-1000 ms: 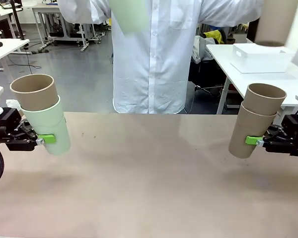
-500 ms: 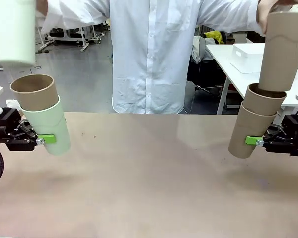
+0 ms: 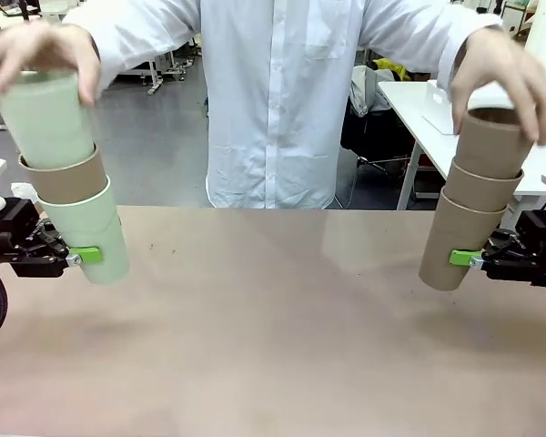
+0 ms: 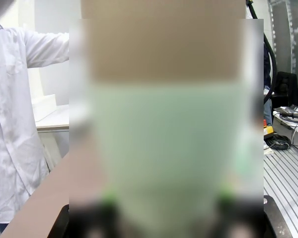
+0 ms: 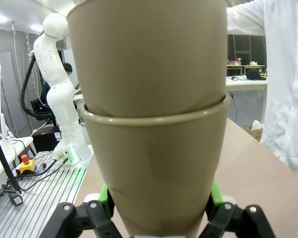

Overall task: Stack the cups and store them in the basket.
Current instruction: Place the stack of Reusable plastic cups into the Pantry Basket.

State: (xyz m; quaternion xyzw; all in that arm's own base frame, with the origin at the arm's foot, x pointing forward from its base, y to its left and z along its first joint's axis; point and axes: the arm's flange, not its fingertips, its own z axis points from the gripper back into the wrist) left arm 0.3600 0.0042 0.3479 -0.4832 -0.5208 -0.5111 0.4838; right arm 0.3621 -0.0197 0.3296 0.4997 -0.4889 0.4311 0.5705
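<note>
**A:** While the person stands at the far edge of the worktop, what does the left end effector have?

**B:** It is clamped on a pale mint cup at the worktop's left edge, with a green pad against the cup's lower wall. A tan-brown cup is nested in it. A second mint cup sits part-way into that one, and the person's hand is spread over its top. The whole stack leans, mouths tipped toward the left edge.

**A:** And that arm's wrist camera?

**B:** It is blurred. It shows a mint wall close up between the two fingers, with a tan band above it.

**A:** The right side?

**B:** The right end effector is clamped near the base of the lowest tan cup at the worktop's right edge. A middle tan cup is nested in that one and a top tan cup in that. The person's other hand is cupped over the top rim. This stack leans toward the right edge. In the right wrist view the green pads press the lowest cup from both sides.

**A:** Do the stacks touch the worktop?

**B:** No, both are held clear of it.

**A:** The basket?

**B:** The white basket sits on a white table beyond the worktop's far right corner. It is mostly hidden behind the hand and the top tan cup.
</note>
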